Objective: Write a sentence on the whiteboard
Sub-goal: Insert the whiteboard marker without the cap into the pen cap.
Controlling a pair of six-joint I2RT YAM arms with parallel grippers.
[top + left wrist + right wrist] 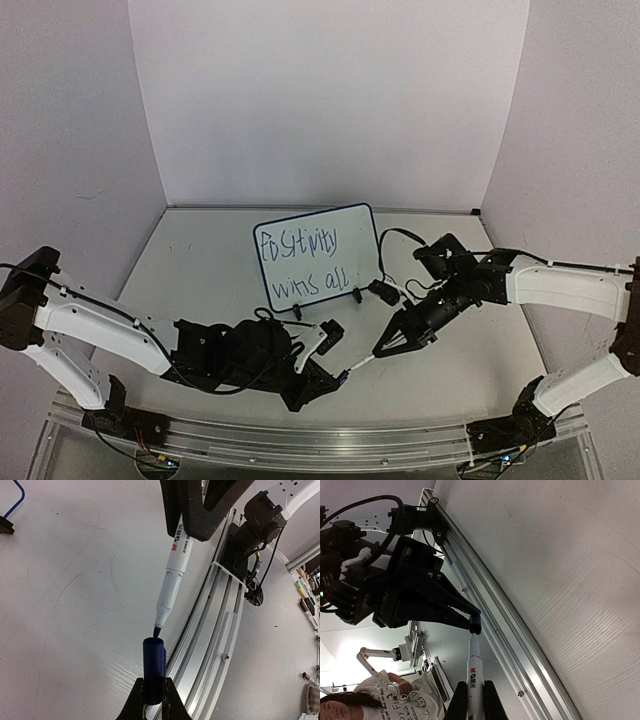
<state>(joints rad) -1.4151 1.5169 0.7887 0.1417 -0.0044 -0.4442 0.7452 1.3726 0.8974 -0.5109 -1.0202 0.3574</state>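
The whiteboard (318,255) stands tilted at the table's middle on two black clip feet. On it is the sentence (300,258), two lines of dark marker writing. My right gripper (386,349) (474,700) is shut on the white marker (362,362) (474,666) (172,575) by its barrel. A dark blue cap (154,670) (475,625) is clamped sideways in my shut left gripper (336,380) (154,698). The marker's blue tip sits at the cap's open mouth. Both grippers meet in front of the board, near the table's front edge.
An aluminium rail (320,440) (215,625) runs along the near edge right under the cap. One corner of the board's blue frame (18,497) and a clip foot (5,526) show at the far left of the left wrist view. White walls (330,100) close the back and sides.
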